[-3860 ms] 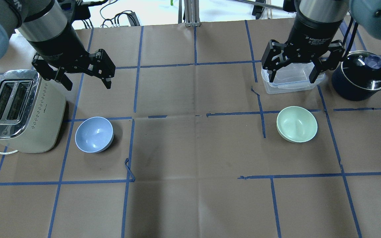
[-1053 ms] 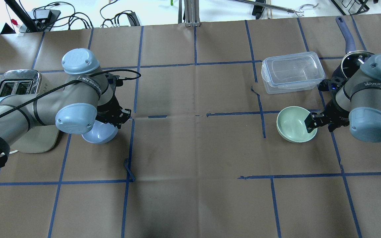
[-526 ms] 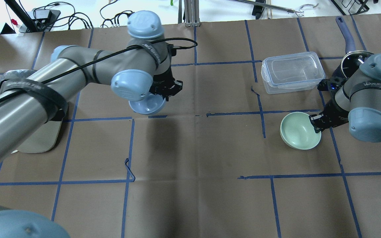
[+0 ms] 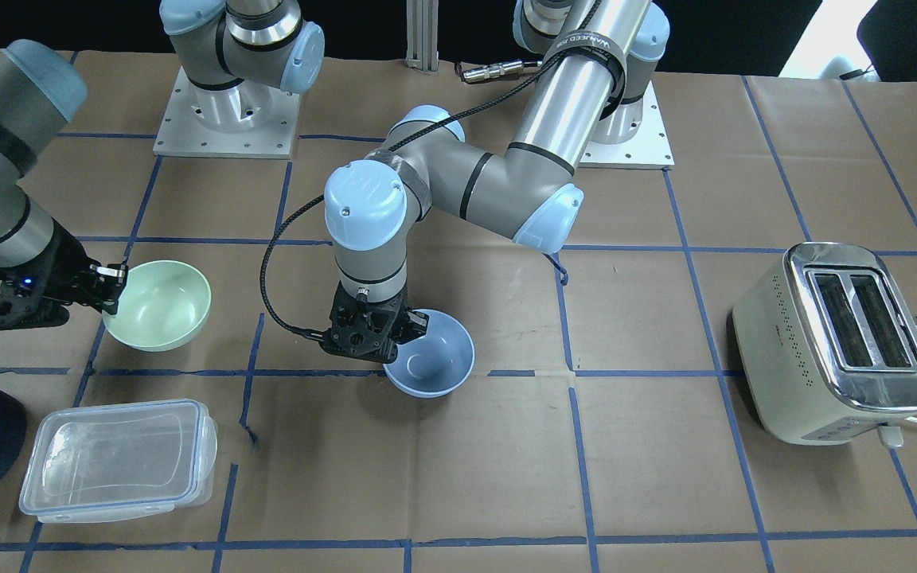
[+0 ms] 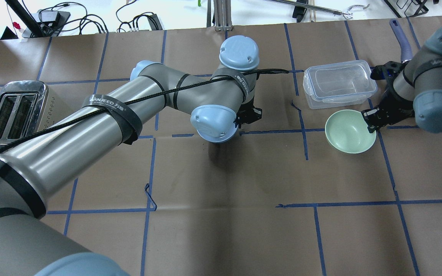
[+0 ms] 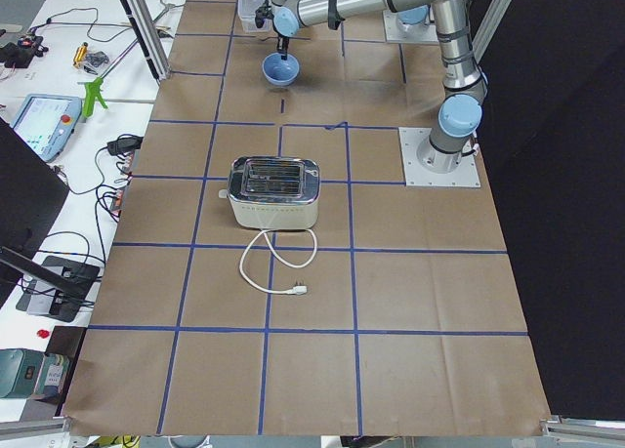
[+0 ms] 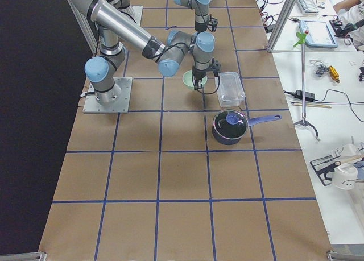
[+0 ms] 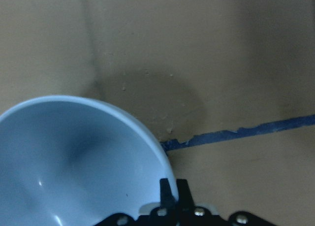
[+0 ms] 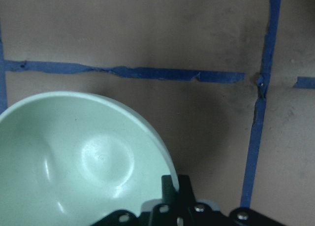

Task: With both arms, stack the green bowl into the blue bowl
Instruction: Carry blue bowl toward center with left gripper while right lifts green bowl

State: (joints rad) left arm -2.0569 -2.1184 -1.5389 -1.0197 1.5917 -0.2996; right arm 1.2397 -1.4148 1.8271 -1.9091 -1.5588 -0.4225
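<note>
Rims being pinched
The blue bowl (image 4: 436, 360) is being held at 11 o'clock by the downturned left hand (image 4: 412, 323), the green bowl (image 4: 165, 304) at 9 o'clock by the right hand (image 4: 114, 283).

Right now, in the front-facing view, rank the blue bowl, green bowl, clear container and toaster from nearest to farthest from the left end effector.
From the left end effector:
1. blue bowl, in its grip.
2. green bowl, in the right end effector.
3. clear container, view's lower left.
4. toaster, view's far right.
</note>
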